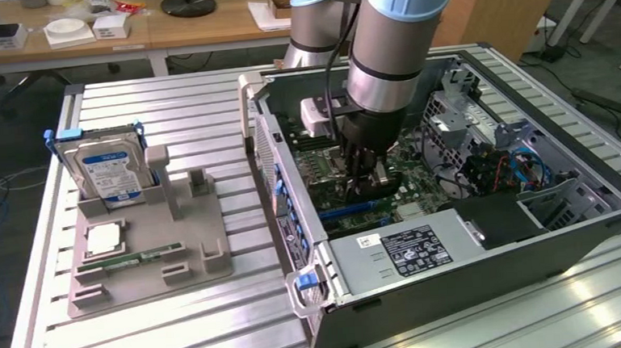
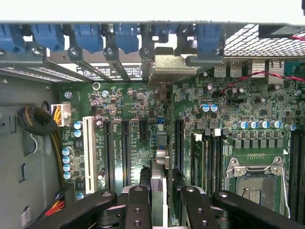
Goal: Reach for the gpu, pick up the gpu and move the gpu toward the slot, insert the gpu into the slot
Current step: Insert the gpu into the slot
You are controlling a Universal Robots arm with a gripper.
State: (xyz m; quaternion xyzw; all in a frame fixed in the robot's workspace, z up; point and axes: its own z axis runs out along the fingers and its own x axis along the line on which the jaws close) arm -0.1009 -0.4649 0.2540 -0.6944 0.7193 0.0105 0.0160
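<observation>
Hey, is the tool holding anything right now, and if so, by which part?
Yes. The tool is shut on the gpu, gripping the card's upper edge, with the card standing edge-on over the motherboard inside the computer case.

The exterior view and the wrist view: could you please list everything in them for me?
PC case: one, dark grey, open, on the table.
Motherboard: one, green, inside the case.
GPU: one, dark with metal bracket, edge-on over the slots, in the claw.
Hard drive: one, silver with blue label, upright in the holder.
Memory stick: one, green, flat on the holder.
Holder: one, beige, exterior view's left.
Table: one, ribbed aluminium.
Arm: one, silver and blue.
Claw: one, black, inside the case.
</observation>
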